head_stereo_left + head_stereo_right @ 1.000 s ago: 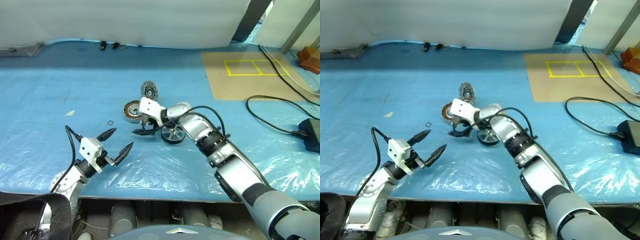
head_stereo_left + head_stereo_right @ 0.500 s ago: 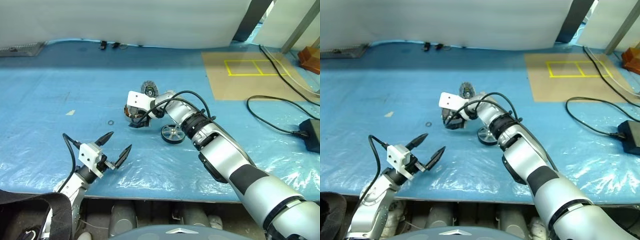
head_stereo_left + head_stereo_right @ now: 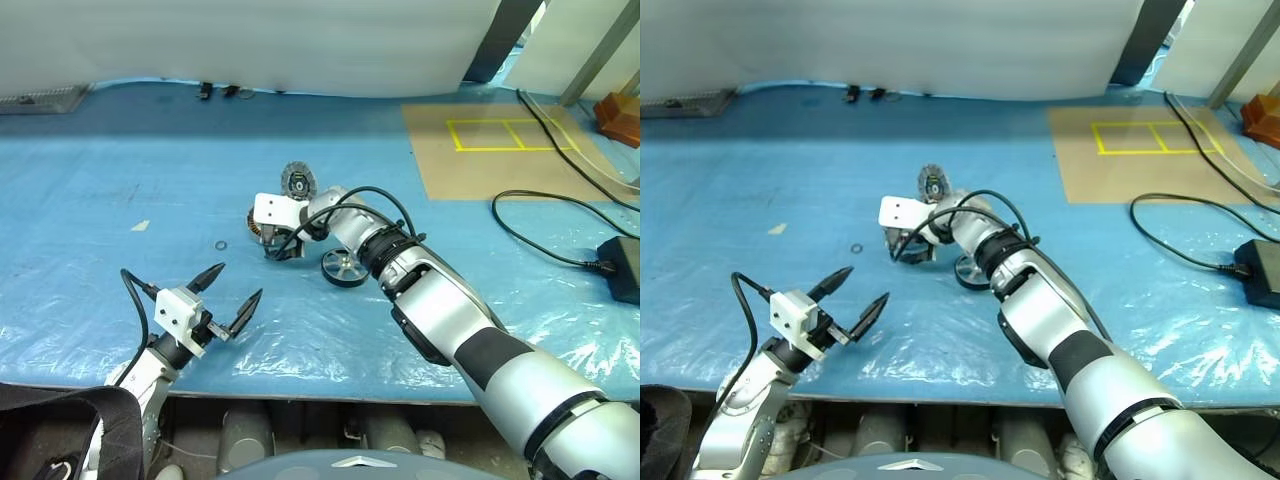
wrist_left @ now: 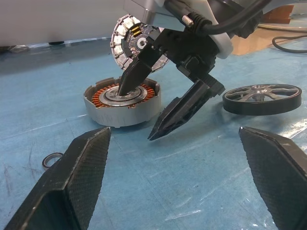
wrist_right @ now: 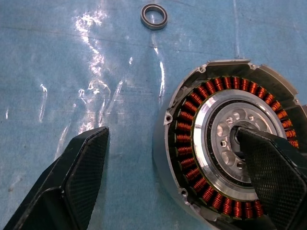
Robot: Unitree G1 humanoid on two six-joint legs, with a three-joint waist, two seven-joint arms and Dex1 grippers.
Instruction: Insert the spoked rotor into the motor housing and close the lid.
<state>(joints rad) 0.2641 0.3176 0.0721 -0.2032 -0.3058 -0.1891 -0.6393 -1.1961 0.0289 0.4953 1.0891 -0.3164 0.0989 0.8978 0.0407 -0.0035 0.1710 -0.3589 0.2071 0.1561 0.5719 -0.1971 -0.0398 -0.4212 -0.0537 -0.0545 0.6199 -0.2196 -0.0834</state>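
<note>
The motor housing (image 5: pixel 189 143) lies open on the blue sheet, its copper windings ringing a silver centre. Its lid (image 3: pixel 298 181) stands upright behind it, segmented face showing. To the housing's right, flat on the sheet, lies the spoked rotor (image 3: pixel 345 268), touched by nothing. My right gripper (image 4: pixel 137 114) is open and straddles the housing's rim. One fingertip (image 4: pixel 125 85) points into the silver centre and the other is outside, low over the sheet. My left gripper (image 3: pixel 237 283) hovers open and holds nothing, nearer the table's front edge, aimed at the housing (image 4: pixel 120 112).
A small metal ring (image 3: pixel 221 244) lies on the sheet left of the housing. At the right lie black cables (image 3: pixel 545 215) and a black box (image 3: pixel 622 270). A brown board with yellow tape (image 3: pixel 495 150) sits at the back right.
My right gripper has swung left, from between housing and rotor onto the housing, and tipped downward. The rotor is now uncovered. My left gripper has hardly moved.
</note>
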